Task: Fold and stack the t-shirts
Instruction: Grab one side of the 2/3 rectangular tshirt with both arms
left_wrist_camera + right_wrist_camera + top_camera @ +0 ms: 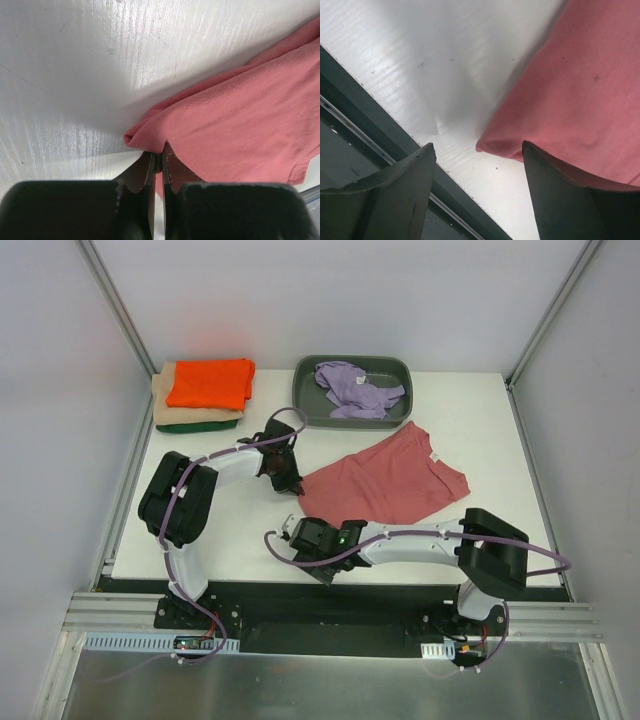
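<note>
Currently my left gripper point(159, 157) is clamped on 1 corner of the rose-red t-shirt point(390, 483) lying on the table point(470, 420); my right gripper point(476, 146) gapes empty astride another corner; risk: lifting 1-sided would bunch the cloth.

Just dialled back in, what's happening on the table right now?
The left pincer is shut on a corner of the rose-red t-shirt, which lies spread on the table. The right pincer hangs open at the shirt's near corner, gripping nothing. An orange t-shirt tops the folded stack at the back left. The lavender t-shirt sits crumpled in the grey tray.
</note>
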`<state>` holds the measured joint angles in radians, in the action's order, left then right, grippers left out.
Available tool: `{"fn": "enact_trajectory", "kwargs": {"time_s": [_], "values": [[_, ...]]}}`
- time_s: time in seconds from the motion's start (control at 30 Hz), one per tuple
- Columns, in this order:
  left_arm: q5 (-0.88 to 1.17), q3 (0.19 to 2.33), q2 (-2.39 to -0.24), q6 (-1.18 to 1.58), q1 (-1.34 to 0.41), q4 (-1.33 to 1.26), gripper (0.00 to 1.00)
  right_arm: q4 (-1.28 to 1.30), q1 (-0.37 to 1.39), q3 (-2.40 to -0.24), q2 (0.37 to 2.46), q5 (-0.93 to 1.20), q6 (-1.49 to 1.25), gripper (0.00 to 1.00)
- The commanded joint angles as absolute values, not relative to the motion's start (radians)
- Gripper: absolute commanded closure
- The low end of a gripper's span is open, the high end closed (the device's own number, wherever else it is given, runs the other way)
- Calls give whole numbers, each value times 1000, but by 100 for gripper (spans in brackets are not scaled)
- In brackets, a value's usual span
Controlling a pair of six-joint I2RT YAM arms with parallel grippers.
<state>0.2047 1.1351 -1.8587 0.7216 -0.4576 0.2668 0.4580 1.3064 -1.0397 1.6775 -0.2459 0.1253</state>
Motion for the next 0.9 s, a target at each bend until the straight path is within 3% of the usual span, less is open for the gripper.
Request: {"fn": "enact_trajectory", "kwargs": {"time_s": [0.0, 0.1, 0.33, 0.43, 0.63, 0.87], "values": [[170, 1100, -1879, 709, -446, 301, 100, 457, 1307, -1100, 1709, -256, 126, 30], [167, 1097, -1871, 706, -443, 301, 100, 465, 1302, -1094, 1726, -288, 123, 38], [172, 1097, -1864, 699, -442, 302, 100, 472, 1275, -1062, 1735, -284, 94, 44], [173, 1097, -1859, 698, -440, 302, 100, 466, 1267, -1049, 1746, -272, 95, 56], [144, 1063, -1804, 703, -439, 302, 100, 448, 1259, -1048, 1758, -172, 95, 89], [42, 898, -1562, 713, -391, 302, 100, 296, 1278, -1043, 1643, 162, 39, 94]]}}
